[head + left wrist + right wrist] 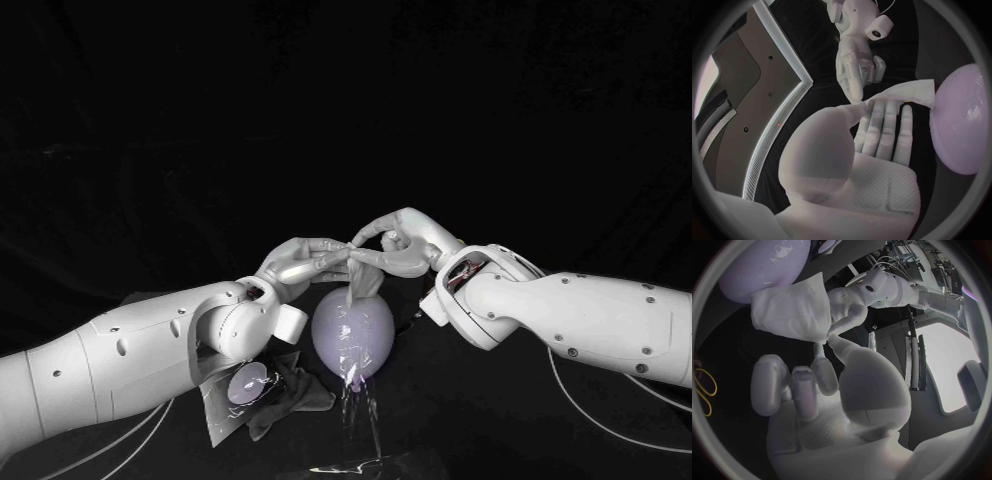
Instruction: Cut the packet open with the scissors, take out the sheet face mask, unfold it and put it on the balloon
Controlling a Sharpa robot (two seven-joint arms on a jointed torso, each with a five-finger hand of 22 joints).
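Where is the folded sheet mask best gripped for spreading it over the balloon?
Probably at its opposite top edges, one hand from each side. The sheet mask hangs limp and folded above the balloon, pinched between the left hand and right hand; side grips let it be pulled apart.

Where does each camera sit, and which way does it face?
Head view: on the head, looking down at both arms, left hand and right hand close together at the balloon.
Left wrist view: behind the left hand, looking past its palm at the sheet mask.
Right wrist view: behind the right hand, past its palm, same mask.
All three share mask and balloon.
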